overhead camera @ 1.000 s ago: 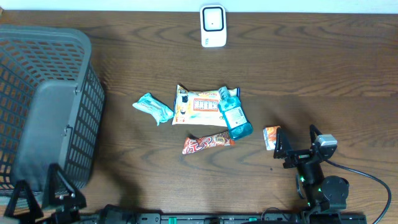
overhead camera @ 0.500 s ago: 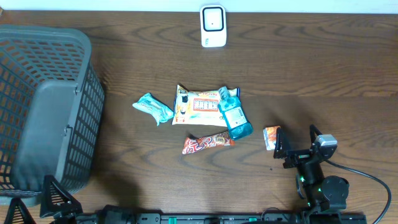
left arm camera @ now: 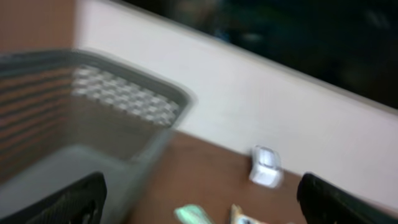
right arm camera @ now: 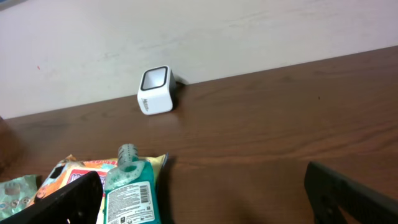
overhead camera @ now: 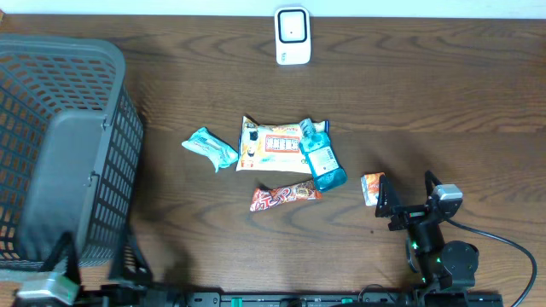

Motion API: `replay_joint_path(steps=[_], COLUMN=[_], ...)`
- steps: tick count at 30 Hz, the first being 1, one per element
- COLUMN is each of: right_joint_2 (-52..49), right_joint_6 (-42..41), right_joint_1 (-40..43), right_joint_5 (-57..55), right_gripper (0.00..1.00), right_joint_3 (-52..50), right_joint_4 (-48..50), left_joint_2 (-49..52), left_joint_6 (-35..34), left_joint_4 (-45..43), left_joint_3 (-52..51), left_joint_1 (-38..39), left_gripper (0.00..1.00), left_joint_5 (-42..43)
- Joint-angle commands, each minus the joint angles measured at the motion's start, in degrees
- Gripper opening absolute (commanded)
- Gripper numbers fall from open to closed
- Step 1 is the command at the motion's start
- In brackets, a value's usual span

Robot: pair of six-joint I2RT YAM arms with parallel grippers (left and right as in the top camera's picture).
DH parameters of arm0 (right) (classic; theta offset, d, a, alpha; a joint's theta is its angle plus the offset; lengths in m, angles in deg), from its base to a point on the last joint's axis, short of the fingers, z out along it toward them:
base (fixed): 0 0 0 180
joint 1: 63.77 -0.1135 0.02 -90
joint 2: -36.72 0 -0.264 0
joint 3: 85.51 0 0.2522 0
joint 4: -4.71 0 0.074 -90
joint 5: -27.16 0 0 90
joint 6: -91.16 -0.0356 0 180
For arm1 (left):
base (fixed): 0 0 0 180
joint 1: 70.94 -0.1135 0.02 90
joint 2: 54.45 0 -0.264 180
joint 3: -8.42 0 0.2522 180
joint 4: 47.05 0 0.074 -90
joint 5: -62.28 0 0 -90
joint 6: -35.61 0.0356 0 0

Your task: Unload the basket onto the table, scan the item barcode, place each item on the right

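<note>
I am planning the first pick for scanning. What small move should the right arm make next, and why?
Probably lower the right fingers toward the small orange packet and straddle it: they stand open and empty, the packet lies well below them, and the barcode scanner stands at the far edge.

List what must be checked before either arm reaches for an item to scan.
1. Right gripper open and empty: ok.
2. Left gripper open and empty: ok.
3. White box-shaped barcode scanner upright, nothing in front of it: ok.
4. Blue mouthwash bottle lying partly over the orange-and-white snack packet, barcode facing up: ok.
5. Small orange packet below the right gripper, barcode showing: cannot tell.
6. Left wrist view sharp enough to aim: not ok, blurred.
</note>
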Motion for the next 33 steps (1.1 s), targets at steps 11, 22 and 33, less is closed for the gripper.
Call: replay_joint_path(steps=[11, 22, 33], right_joint_2=[0.2, 0.2, 0.2], right_joint_6=[-0.3, -0.3, -0.3], right_joint_1=[-0.6, -0.6, -0.6], right_joint_5=[-0.2, -0.2, -0.2], right_gripper=[0.99, 0.99, 0.99], right_joint_3=[-0.1, -0.1, -0.1], right_joint_4=[-0.2, -0.2, -0.2], left_joint_2=[0.0, 0.0, 0.0], left_joint_6=[2.3, 2.3, 2.3], left_joint_4=[3.2, 8.9, 16.5], left_joint_3=[-10.8, -15.5, -15.5], left_joint_1=[-0.2, -0.2, -0.2], left_gripper=[0.98, 0.98, 0.98], left_joint_5=[17.5, 17.4, 17.4])
